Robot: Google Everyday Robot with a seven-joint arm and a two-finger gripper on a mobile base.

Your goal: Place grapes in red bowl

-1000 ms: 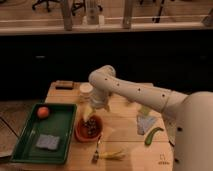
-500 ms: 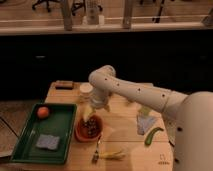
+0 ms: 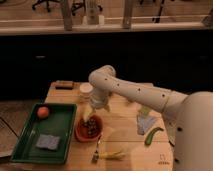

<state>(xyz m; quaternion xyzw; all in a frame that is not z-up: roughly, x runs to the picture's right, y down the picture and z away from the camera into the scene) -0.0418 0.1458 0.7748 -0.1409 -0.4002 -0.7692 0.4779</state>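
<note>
- My gripper hangs just above the red bowl, pointing down at it.
- I cannot tell how it stands, open or shut.
- The grapes sit inside the red bowl, a dark bunch.
- The bowl rests on the wood table, just beside the green tray.
- In the tray I see an orange fruit at the far end and a blue-grey sponge nearer to me.
- A fork lies on the table, just in front of the bowl.
- A banana lies next to the fork.
- A green pepper lies to the right, well apart from the bowl.
- A white cup stands behind my arm.
</note>
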